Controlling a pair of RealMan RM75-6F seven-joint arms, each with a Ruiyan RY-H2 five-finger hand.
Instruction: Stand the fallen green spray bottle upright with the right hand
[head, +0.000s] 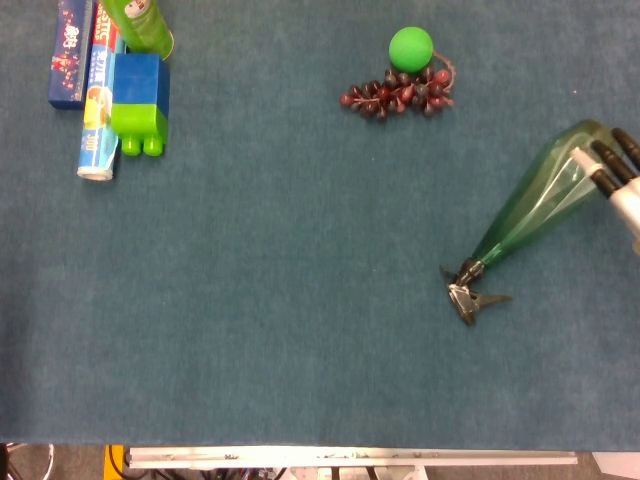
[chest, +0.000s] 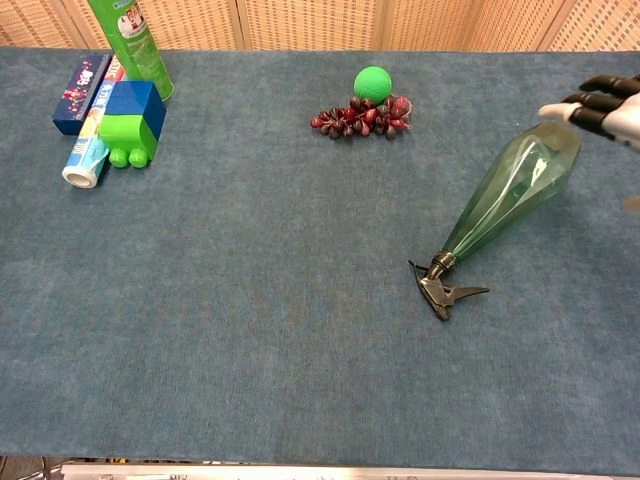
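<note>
The green spray bottle (head: 545, 198) (chest: 505, 193) lies on its side at the right of the blue table, its dark trigger head (head: 468, 293) (chest: 441, 287) pointing toward the front left and its wide base toward the back right. My right hand (head: 620, 175) (chest: 603, 107) enters at the right edge, above the bottle's wide base, with its fingers stretched out and apart and nothing in them. The left hand does not show in either view.
A green ball (head: 411, 47) and a bunch of dark red grapes (head: 398, 93) lie at the back centre. At the back left sit a blue and green block (head: 138, 103), a tall green can (chest: 131, 42), a tube (chest: 87, 148) and a small blue box (chest: 80, 92).
</note>
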